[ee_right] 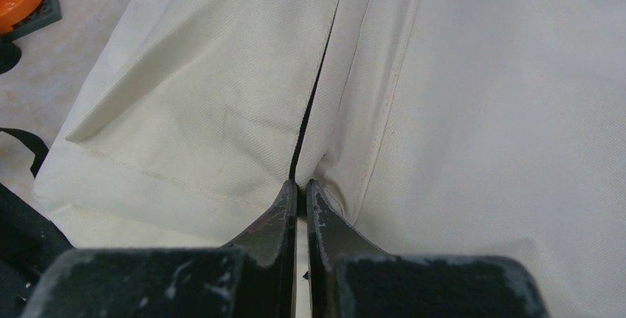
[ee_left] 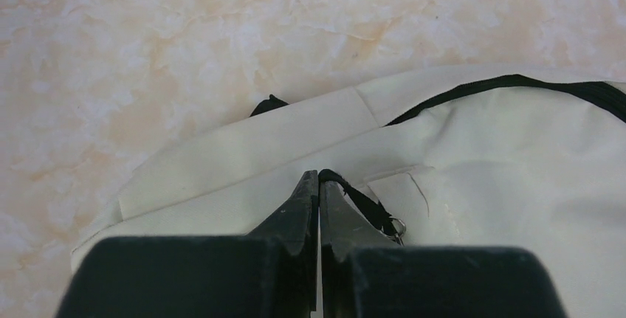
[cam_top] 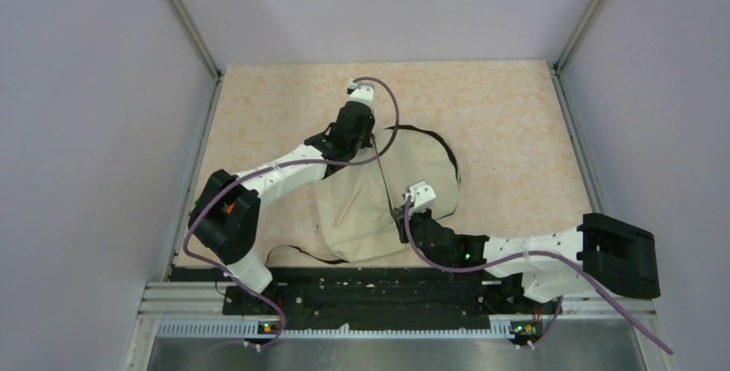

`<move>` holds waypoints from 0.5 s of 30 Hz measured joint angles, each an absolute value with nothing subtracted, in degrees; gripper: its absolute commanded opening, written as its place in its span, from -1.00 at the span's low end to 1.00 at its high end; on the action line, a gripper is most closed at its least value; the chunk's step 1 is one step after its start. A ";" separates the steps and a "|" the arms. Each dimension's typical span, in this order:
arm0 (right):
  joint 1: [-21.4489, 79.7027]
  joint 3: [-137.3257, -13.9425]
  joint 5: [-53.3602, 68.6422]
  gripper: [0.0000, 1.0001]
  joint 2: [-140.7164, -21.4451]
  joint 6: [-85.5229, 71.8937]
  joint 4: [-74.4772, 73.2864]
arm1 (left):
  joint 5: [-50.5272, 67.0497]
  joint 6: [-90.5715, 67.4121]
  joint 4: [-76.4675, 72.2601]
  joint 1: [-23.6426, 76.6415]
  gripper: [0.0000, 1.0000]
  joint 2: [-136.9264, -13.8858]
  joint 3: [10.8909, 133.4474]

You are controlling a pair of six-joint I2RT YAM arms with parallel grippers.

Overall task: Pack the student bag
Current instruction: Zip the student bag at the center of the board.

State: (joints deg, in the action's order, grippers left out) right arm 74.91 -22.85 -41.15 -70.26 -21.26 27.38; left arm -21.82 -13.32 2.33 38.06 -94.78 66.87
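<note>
Cream fabric fills the middle of the scene: the student bag (cam_top: 361,207) lies flat at the centre of the worktop (cam_top: 508,121), just ahead of the arm bases. The left pincer (ee_left: 319,178), at the bag's far edge, is closed to a sliver on a thin black strap (ee_left: 365,204). The right pincer (ee_right: 301,185), at the near side, is likewise almost shut, nipping a pucker of cloth beside the zipper line (ee_right: 316,89). This looks like opening the bag. It would go best with the near grip held firm and the strap drawn smoothly along the zip, low, so the cloth does not bunch. Mottled peach stone patterning covers the worktop, and plain pale grey walls (cam_top: 86,130) enclose it.
</note>
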 measured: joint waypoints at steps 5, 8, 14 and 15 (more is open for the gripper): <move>74.89 -22.83 -41.21 -1.00 -70.26 -21.23 27.40 | -20.36 -13.50 1.13 36.56 -1.00 -96.60 67.83; 74.89 -22.83 -41.32 -1.00 -70.26 -21.19 27.42 | -18.83 -13.61 0.40 36.01 -1.00 -98.10 68.71; 74.89 -22.83 -41.47 -1.00 -70.26 -21.02 27.70 | -16.88 -13.82 0.25 35.03 -1.00 -101.89 71.68; 74.89 -22.85 -41.56 -1.00 -70.26 -20.99 27.73 | -16.71 -13.80 0.43 34.87 -1.00 -102.65 72.38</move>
